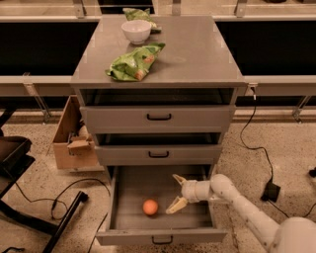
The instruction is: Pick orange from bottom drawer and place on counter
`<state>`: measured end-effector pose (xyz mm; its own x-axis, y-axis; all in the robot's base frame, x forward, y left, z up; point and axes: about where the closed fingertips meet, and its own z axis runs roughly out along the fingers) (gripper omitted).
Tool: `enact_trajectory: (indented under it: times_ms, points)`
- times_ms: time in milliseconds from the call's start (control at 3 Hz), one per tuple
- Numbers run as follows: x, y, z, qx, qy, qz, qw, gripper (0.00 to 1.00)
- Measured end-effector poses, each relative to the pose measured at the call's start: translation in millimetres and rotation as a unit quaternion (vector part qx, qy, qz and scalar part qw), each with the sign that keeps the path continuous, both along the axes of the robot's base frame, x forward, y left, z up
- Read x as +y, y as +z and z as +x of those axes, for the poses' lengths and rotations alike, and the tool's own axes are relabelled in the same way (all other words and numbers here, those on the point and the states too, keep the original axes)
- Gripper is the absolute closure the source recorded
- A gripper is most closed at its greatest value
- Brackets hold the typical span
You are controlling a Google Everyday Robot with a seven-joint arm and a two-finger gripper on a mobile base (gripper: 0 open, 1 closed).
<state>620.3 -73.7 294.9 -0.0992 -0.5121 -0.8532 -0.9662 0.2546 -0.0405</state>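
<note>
The orange (150,207) lies on the floor of the open bottom drawer (160,236), left of centre. My gripper (175,193) is inside the drawer, just right of the orange and a little apart from it. Its two fingers (176,204) are spread wide, pointing left toward the fruit, and hold nothing. The white arm reaches in from the lower right. The grey counter (197,54) tops the cabinet above.
A white bowl (136,30) and a green chip bag (135,63) lie on the counter, with another green bag (138,14) behind the bowl. The two upper drawers are slightly open. A cardboard box (71,142) stands left of the cabinet. Cables lie on the floor.
</note>
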Motion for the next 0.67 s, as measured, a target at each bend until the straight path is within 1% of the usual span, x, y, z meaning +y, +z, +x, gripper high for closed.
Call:
enact_trajectory:
  times_ms: [333,667]
  points:
    - [43,-42,13,-0.001,0.019,0.035,0.9992,0.00]
    - [74,-77,18,0.003,0.034,0.052,0.9980,0.00]
